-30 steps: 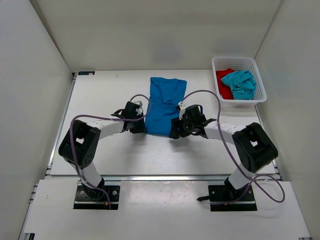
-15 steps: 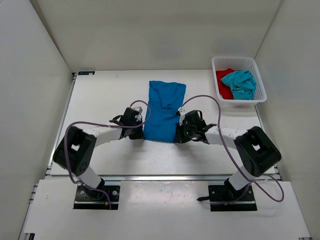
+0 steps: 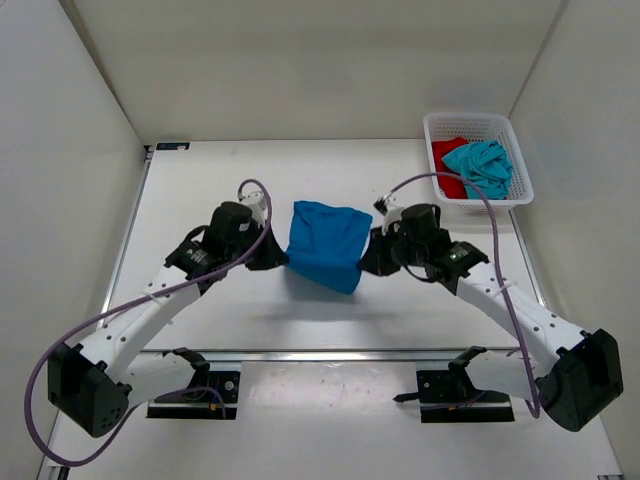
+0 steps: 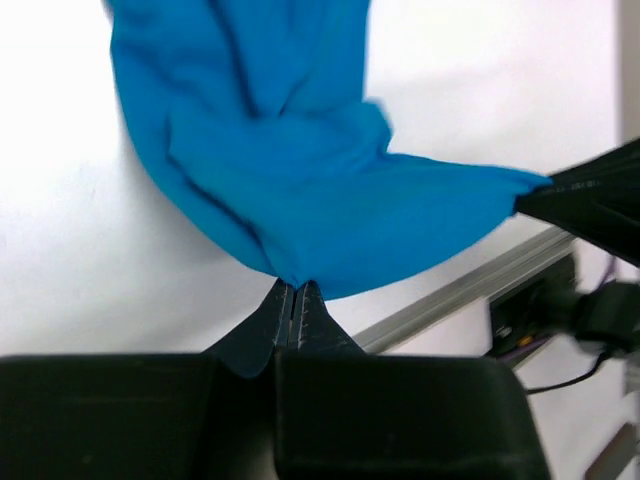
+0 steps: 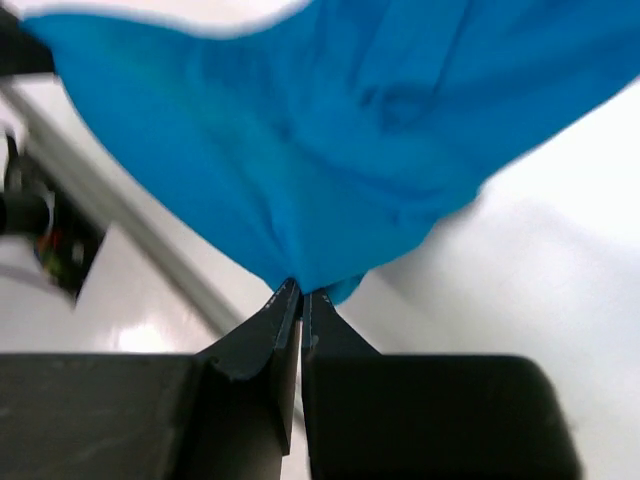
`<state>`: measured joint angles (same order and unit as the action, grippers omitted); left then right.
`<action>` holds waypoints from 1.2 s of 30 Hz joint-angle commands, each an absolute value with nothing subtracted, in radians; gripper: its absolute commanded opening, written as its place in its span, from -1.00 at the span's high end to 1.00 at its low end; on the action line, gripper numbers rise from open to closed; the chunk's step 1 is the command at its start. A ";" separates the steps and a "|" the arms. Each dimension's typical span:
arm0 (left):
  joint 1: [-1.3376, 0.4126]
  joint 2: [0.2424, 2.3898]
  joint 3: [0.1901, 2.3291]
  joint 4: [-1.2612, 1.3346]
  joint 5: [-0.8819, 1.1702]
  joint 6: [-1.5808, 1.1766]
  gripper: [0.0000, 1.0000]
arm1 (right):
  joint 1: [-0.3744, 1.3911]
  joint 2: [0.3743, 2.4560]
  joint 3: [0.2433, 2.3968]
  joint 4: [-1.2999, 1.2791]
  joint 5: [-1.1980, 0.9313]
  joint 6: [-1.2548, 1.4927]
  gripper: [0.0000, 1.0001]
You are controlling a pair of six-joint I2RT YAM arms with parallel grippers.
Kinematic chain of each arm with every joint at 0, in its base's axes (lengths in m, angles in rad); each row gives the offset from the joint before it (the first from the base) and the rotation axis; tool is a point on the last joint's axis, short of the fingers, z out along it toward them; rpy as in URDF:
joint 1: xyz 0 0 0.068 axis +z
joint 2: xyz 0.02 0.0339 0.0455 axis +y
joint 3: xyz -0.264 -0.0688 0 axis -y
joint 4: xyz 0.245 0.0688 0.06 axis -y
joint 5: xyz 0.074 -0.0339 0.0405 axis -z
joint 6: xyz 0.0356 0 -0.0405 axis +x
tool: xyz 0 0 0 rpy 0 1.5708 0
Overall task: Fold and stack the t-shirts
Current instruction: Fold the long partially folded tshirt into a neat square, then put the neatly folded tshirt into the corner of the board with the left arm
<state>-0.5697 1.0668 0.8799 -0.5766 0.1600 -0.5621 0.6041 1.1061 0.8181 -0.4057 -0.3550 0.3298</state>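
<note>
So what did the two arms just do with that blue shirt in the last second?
Both closed on the near edge of the blue shirt: the left gripper at its left corner, the right gripper at its right. The arms lifted that edge up and back toward the robot, drawing the shirt's far end nearer. The white basket with the red shirt and teal shirt stayed put.

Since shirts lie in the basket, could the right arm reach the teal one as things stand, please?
Probably not yet: the right gripper is shut on the blue shirt. Otherwise the teal shirt lies uncovered in the open basket.
</note>
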 commanded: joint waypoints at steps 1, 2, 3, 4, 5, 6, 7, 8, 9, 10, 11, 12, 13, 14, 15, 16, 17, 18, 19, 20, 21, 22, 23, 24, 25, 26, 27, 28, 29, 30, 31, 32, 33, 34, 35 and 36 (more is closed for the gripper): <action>-0.528 1.142 1.003 -0.485 0.206 -0.572 1.00 | 0.508 1.140 0.931 -0.349 -0.376 0.255 1.00; -0.519 1.178 1.024 -0.471 0.209 -0.572 1.00 | 0.462 1.167 0.955 -0.319 -0.406 0.242 1.00; -0.523 1.224 1.058 -0.431 0.206 -0.574 1.00 | 0.424 1.199 0.975 -0.283 -0.423 0.238 1.00; -0.514 1.273 1.093 -0.401 0.201 -0.562 1.00 | 0.390 1.224 0.988 -0.263 -0.425 0.238 1.00; -0.494 1.308 1.109 -0.393 0.201 -0.558 1.00 | 0.387 1.235 1.006 -0.250 -0.422 0.236 1.00; -0.494 1.363 1.147 -0.371 0.199 -0.555 1.00 | 0.358 1.268 1.025 -0.232 -0.434 0.226 1.00; -0.479 1.429 1.194 -0.374 0.187 -0.546 1.00 | 0.348 1.302 1.041 -0.223 -0.433 0.219 1.00; -0.463 1.457 1.219 -0.380 0.198 -0.543 1.00 | 0.330 1.318 1.051 -0.192 -0.458 0.212 0.98; -0.454 1.507 1.262 -0.370 0.193 -0.534 1.00 | 0.313 1.359 1.069 -0.169 -0.463 0.212 0.98; -0.453 1.546 1.293 -0.353 0.186 -0.540 1.00 | 0.296 1.393 1.084 -0.146 -0.468 0.216 1.00; -0.443 1.566 1.319 -0.348 0.178 -0.538 1.00 | 0.284 1.416 1.094 -0.138 -0.491 0.224 1.00; -0.434 1.612 1.360 -0.353 0.167 -0.532 1.00 | 0.270 1.452 1.112 -0.132 -0.489 0.218 1.00; -0.431 1.659 1.400 -0.363 0.154 -0.531 1.00 | 0.255 1.486 1.117 -0.123 -0.486 0.221 1.00; -0.422 1.681 1.419 -0.365 0.153 -0.528 1.00 | 0.250 1.505 1.132 -0.112 -0.486 0.222 1.00; -0.419 1.724 1.448 -0.373 0.153 -0.529 1.00 | 0.238 1.543 1.147 -0.097 -0.483 0.222 1.00; -0.407 1.759 1.463 -0.355 0.163 -0.532 1.00 | 0.229 1.571 1.172 -0.088 -0.498 0.224 1.00; -0.397 1.791 1.466 -0.342 0.173 -0.534 1.00 | 0.221 1.598 1.183 -0.083 -0.511 0.233 1.00; -0.394 1.805 1.479 -0.334 0.167 -0.547 1.00 | 0.212 1.618 1.199 -0.066 -0.514 0.241 0.99; -0.396 1.843 1.502 -0.337 0.167 -0.545 1.00 | 0.204 1.656 1.218 -0.060 -0.532 0.251 1.00; -0.390 1.877 1.535 -0.347 0.155 -0.545 1.00 | 0.199 1.673 1.233 -0.055 -0.535 0.244 1.00; -0.393 1.891 1.546 -0.350 0.149 -0.546 1.00 | 0.201 1.712 1.264 -0.069 -0.529 0.239 1.00; -0.393 1.919 1.566 -0.345 0.149 -0.545 1.00 | 0.196 1.754 1.302 -0.084 -0.531 0.235 1.00; -0.378 1.949 1.583 -0.338 0.146 -0.555 1.00 | 0.198 1.788 1.318 -0.095 -0.535 0.233 1.00; -0.385 1.963 1.595 -0.333 0.140 -0.564 0.99 | 0.195 1.807 1.345 -0.101 -0.526 0.232 1.00; -0.384 1.994 1.623 -0.339 0.127 -0.571 0.90 | 0.193 1.827 1.351 -0.080 -0.522 0.236 1.00; -0.380 2.017 1.650 -0.341 0.103 -0.575 0.85 | 0.193 1.856 1.350 -0.069 -0.508 0.230 1.00; -0.368 2.040 1.666 -0.338 0.101 -0.578 0.46 | 0.195 1.861 1.371 -0.055 -0.474 0.236 0.99; -0.374 2.078 1.716 -0.357 0.104 -0.578 -0.22 | 0.192 1.888 1.400 -0.061 -0.463 0.236 0.94; -0.371 2.110 1.771 -0.406 0.091 -0.587 -0.56 | 0.189 1.916 1.417 -0.064 -0.459 0.223 0.43; -0.362 2.130 1.816 -0.429 0.084 -0.581 -0.71 | 0.183 1.954 1.463 -0.072 -0.474 0.207 0.15; -0.368 2.132 1.827 -0.442 0.092 -0.577 -0.96 | 0.181 1.976 1.542 -0.121 -0.494 0.174 -0.15; -0.370 2.123 1.825 -0.443 0.100 -0.578 -0.98 | 0.187 2.009 1.624 -0.199 -0.489 0.166 -0.50; -0.371 2.103 1.803 -0.434 0.098 -0.569 -0.97 | 0.192 2.028 1.661 -0.263 -0.473 0.155 -0.55; -0.374 2.074 1.769 -0.430 0.089 -0.548 -0.98 | 0.201 2.023 1.695 -0.281 -0.460 0.135 -0.58; -0.377 2.059 1.752 -0.423 0.072 -0.537 -0.97 | 0.204 1.999 1.669 -0.285 -0.451 0.133 -0.61; -0.382 2.039 1.709 -0.431 0.075 -0.523 -0.98 | 0.216 1.950 1.642 -0.252 -0.442 0.141 -0.60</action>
<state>-0.3702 2.1468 1.7527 -0.4095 0.0971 -0.5629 0.1959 2.0449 1.6150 -0.2188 -0.4652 0.1799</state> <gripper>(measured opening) 0.986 0.800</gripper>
